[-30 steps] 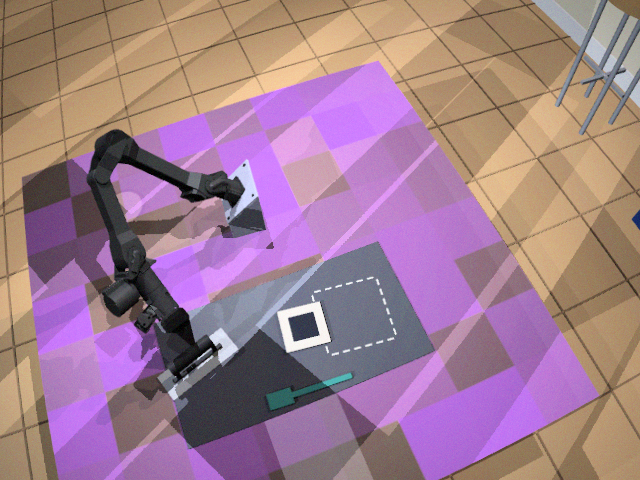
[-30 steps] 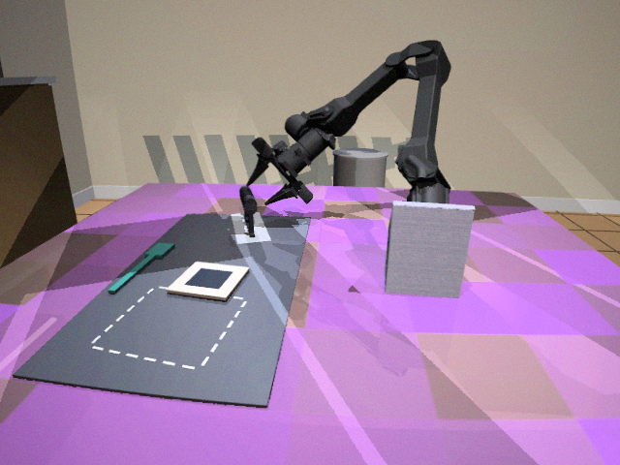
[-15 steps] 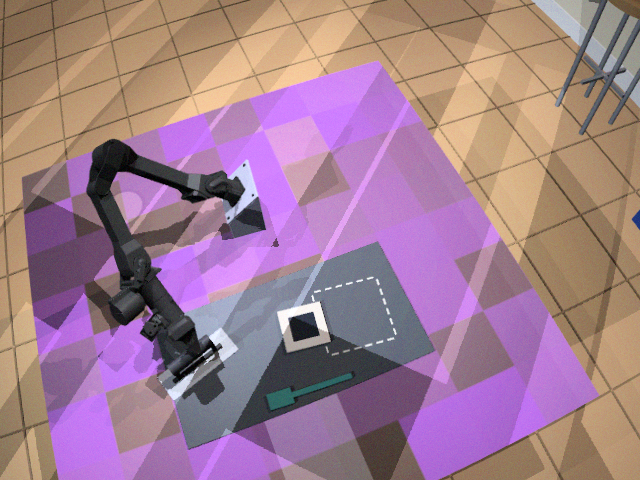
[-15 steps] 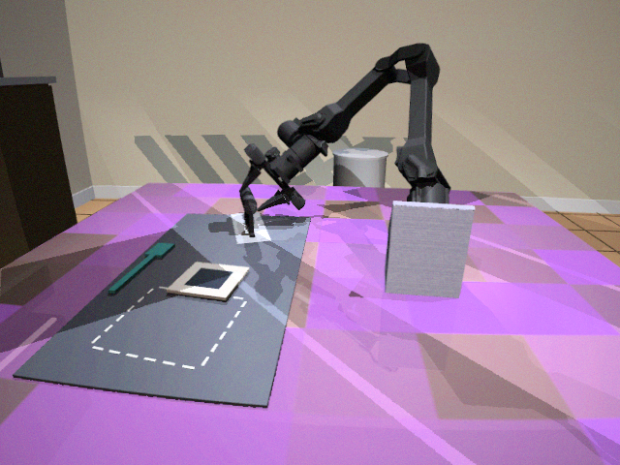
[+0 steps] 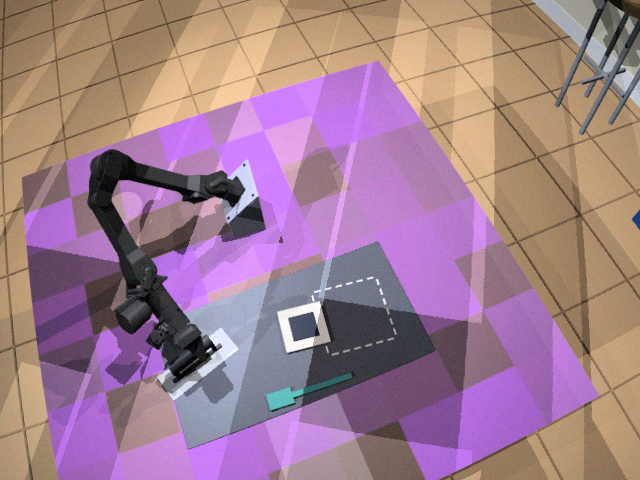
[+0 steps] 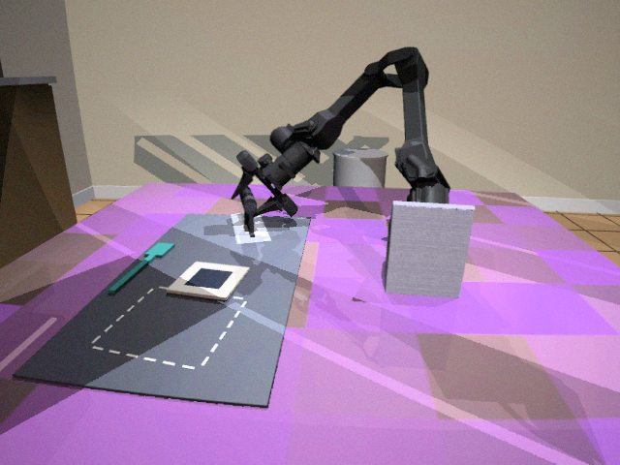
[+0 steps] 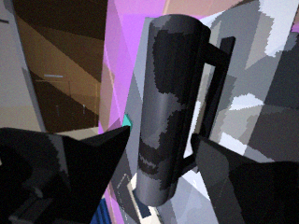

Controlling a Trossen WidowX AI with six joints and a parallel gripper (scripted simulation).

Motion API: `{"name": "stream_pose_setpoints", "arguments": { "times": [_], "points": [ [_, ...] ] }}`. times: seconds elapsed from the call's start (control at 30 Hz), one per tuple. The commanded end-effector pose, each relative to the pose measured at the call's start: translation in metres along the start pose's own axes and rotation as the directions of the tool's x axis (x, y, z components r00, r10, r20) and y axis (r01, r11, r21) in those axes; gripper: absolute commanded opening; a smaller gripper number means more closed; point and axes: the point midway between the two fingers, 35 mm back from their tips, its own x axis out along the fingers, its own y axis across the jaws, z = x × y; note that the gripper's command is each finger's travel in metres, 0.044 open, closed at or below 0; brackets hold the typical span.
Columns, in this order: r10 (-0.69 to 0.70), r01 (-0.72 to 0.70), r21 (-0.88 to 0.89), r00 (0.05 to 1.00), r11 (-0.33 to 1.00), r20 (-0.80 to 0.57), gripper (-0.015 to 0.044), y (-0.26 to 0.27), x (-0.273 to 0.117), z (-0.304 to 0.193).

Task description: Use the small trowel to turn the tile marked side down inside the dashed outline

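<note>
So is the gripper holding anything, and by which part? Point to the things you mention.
Nothing is held: the gripper (image 5: 191, 355) (image 6: 249, 203) (image 7: 160, 133) is open, with a dark handle (image 5: 195, 361) (image 6: 248, 212) (image 7: 170, 61) between its fingers, and the green trowel (image 5: 280, 398) (image 6: 159, 250) (image 7: 127, 121) lies apart.

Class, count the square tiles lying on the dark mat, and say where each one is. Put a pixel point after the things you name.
1. The pale tile (image 5: 284, 333) (image 6: 180, 286) with the dark square lies partly over the near edge of the dashed outline (image 5: 383, 304) (image 6: 218, 340). The arm could hide another.

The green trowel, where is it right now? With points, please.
In the top view, the green trowel (image 5: 280, 398) (image 6: 160, 250) lies flat on the dark mat (image 5: 248, 330) (image 6: 260, 370), near its bottom edge, just below the square tile (image 5: 282, 330) (image 6: 239, 276).
</note>
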Motion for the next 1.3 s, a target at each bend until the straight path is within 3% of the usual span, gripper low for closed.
{"name": "stream_pose_setpoints", "arguments": {
  "times": [0.0,0.13,0.3,1.07,1.27],
  "points": [
    [-0.005,0.005,0.006,1.000,1.000,0.000,0.0300,-0.001,0.007,-0.001],
    [-0.005,0.005,0.006,1.000,1.000,0.000,0.0300,-0.001,0.011,-0.001],
    [-0.005,0.005,0.006,1.000,1.000,0.000,0.0169,-0.001,0.011,-0.001],
    [-0.005,0.005,0.006,1.000,1.000,0.000,0.0000,0.000,0.010,-0.001],
    [-0.004,0.004,0.006,1.000,1.000,-0.002,0.0000,0.036,-0.019,0.000]
  ]
}}
